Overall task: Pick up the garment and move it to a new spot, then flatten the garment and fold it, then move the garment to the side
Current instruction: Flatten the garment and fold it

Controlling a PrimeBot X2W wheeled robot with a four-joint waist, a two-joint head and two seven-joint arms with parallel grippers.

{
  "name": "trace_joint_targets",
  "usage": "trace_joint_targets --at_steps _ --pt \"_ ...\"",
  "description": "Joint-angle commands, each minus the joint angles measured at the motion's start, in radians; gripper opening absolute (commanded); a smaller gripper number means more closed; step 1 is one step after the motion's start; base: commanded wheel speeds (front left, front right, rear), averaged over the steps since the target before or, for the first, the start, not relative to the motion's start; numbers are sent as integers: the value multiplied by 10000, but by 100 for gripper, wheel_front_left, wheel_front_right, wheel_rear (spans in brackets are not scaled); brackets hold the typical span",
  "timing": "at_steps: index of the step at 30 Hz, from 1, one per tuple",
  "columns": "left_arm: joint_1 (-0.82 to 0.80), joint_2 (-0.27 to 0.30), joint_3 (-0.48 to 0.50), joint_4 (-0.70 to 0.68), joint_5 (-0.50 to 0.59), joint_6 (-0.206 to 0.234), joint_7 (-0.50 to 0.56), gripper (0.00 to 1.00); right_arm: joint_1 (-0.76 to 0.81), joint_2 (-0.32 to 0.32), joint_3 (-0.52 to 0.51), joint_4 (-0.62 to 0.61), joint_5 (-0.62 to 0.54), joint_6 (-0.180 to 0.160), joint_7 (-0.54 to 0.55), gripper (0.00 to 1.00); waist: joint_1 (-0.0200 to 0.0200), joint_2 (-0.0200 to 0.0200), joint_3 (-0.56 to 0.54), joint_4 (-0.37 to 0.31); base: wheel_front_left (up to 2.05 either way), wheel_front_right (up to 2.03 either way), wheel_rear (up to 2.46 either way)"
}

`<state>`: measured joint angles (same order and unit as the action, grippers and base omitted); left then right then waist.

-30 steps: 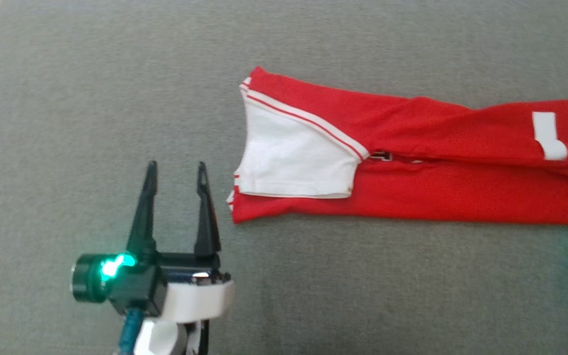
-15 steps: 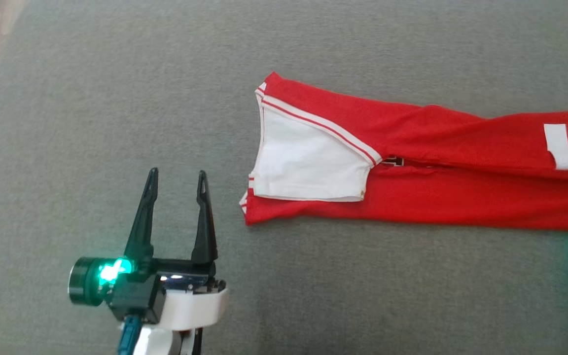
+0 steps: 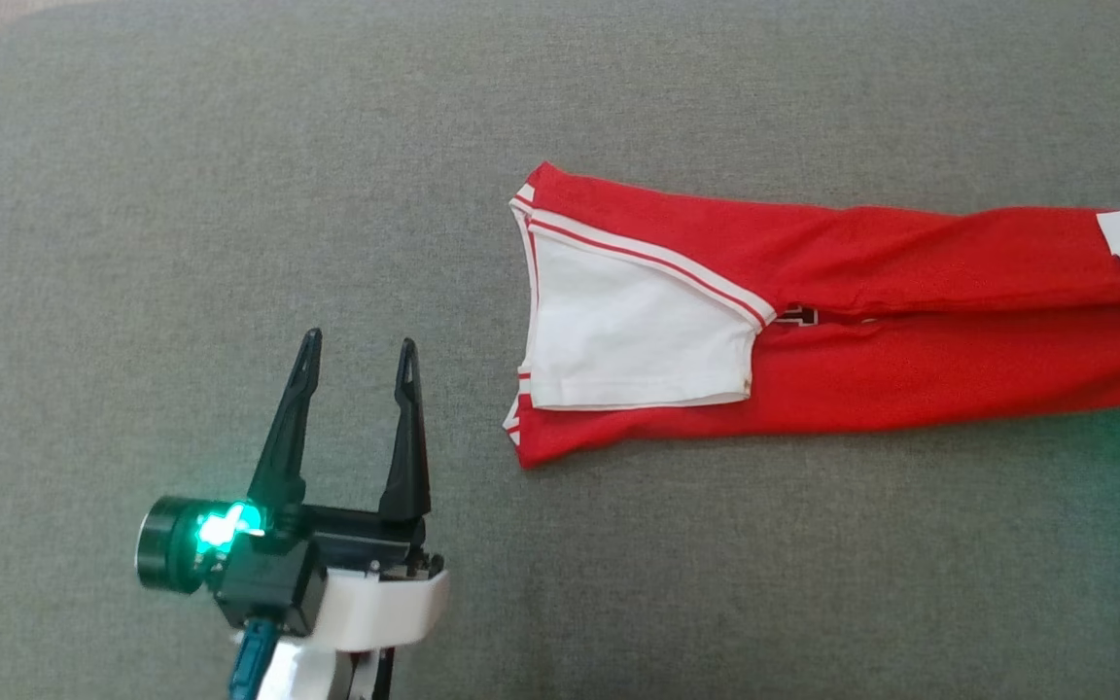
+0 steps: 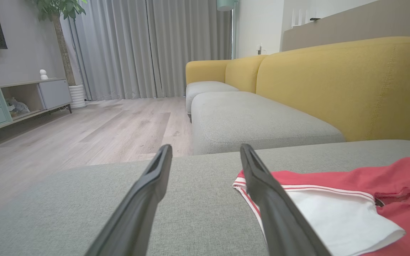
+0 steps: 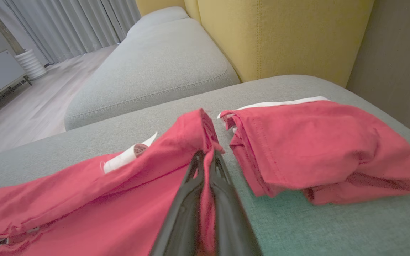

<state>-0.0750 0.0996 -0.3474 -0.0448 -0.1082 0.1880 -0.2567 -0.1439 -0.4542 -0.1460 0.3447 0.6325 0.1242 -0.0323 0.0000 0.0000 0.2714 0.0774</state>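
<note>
The garment (image 3: 910,331) is a red shirt with a white sleeve (image 3: 618,331), folded into a long strip on the grey cushion (image 3: 229,194); its right end runs off the head view. My left gripper (image 3: 359,340) stands open to the left of the sleeve end, apart from the cloth. The left wrist view has the same open gripper (image 4: 205,147) with the garment (image 4: 351,177) just beyond its right finger. In the right wrist view my right gripper (image 5: 208,154) is shut on a raised fold of the garment (image 5: 84,192), near a white label (image 5: 126,156).
A folded red bundle (image 5: 326,149) lies right of the pinched fold. A yellow sofa back (image 4: 343,85) rises behind the cushion, and a second grey seat (image 4: 255,121) lies beyond a gap. Wooden floor (image 4: 84,131), a sideboard (image 4: 16,99) and curtains (image 4: 137,46) are further off.
The head camera has shifted, so the whole picture slid. The garment's label end now sits higher against its sleeve end. The pale right gripper part at the right edge has left the picture.
</note>
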Motion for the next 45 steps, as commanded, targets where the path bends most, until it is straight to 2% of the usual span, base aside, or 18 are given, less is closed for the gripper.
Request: trace_joint_targets --at_steps 1,15,22,27,32,40,45 --pt "-101 -68 445 -256 154 -67 -51 100 -18 -404 102 -403 85 65 -123 0 0 0 -25 6 0 0 0" --pt "71 -288 772 -104 344 -427 -51 100 -54 -392 513 -1384 64 65 -543 0 0 0 -216 16 0 0 0" --pt "184 -362 811 60 406 -578 -51 100 -568 -67 1510 -3054 -378 65 -434 0 0 0 -464 170 0 0 0" --pt "205 -412 769 118 416 -631 -51 100 -1130 342 2776 -3974 -640 65 46 0 0 0 -487 427 0 0 0" --pt "191 -447 757 186 381 -647 -51 100 -1833 742 4419 -4206 -703 65 492 0 0 0 -427 722 0 0 0" --pt "116 -483 562 320 309 -649 -51 100 -2915 1600 7532 -2756 -366 65 806 0 0 0 -247 1235 0 0 0" --pt "81 -489 563 337 298 -605 -51 100 -3265 1793 8670 -1844 -67 65 638 0 0 0 -130 1390 0 0 0"
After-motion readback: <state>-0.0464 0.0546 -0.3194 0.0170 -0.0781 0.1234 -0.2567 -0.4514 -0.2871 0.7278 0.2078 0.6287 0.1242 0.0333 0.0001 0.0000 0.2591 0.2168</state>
